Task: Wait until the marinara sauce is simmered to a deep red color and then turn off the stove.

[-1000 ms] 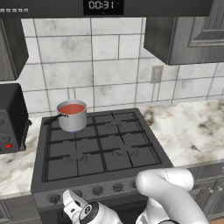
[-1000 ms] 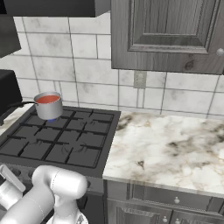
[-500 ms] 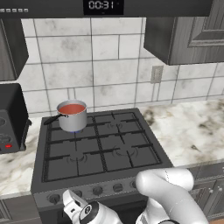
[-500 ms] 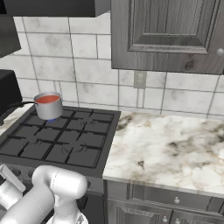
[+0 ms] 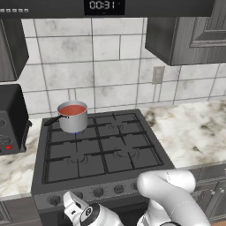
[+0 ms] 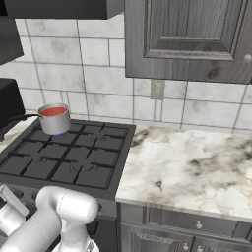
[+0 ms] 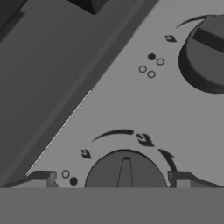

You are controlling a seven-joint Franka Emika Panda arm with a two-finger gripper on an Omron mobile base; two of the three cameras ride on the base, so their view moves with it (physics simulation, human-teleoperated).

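on the stove's back left burner, the marinara sauce is sitting orange-red in a small steel saucepan, its dark handle pointing left toward the black toaster oven. down at the stove's front panel, the gripper is standing wide open, its fingertips flanking a round knob without gripping it.

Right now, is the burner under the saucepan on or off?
On. A small blue flame shows beneath the saucepan on the stove, at its back left burner, and it holds orange-red marinara sauce.
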